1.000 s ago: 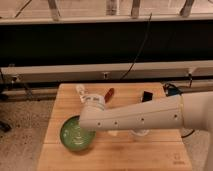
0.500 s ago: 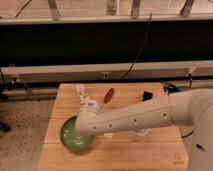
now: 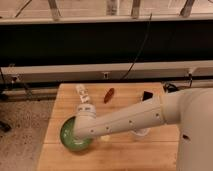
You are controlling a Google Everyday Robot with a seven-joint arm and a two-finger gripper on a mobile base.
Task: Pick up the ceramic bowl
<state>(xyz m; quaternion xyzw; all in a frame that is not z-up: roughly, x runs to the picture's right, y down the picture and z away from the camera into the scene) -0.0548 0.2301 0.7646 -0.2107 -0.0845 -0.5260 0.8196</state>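
The ceramic bowl (image 3: 69, 136) is a glossy green round dish at the front left of the wooden table (image 3: 125, 155). My arm reaches in from the right, and its white wrist ends right above the bowl's right half. The gripper (image 3: 81, 131) points down into the bowl and stands open, with its fingers mostly hidden behind the wrist. The bowl rests flat on the table, and its right side is covered by the arm.
A white bottle-like item (image 3: 82, 93) lies at the back left, with a reddish-brown object (image 3: 109, 94) beside it and a black object (image 3: 147, 95) further right. A small white cup (image 3: 140, 133) shows under my arm. The table's left edge is close to the bowl.
My arm has swung left and forward, and the gripper has come down over the bowl, covering more of it. The bowl has not moved.
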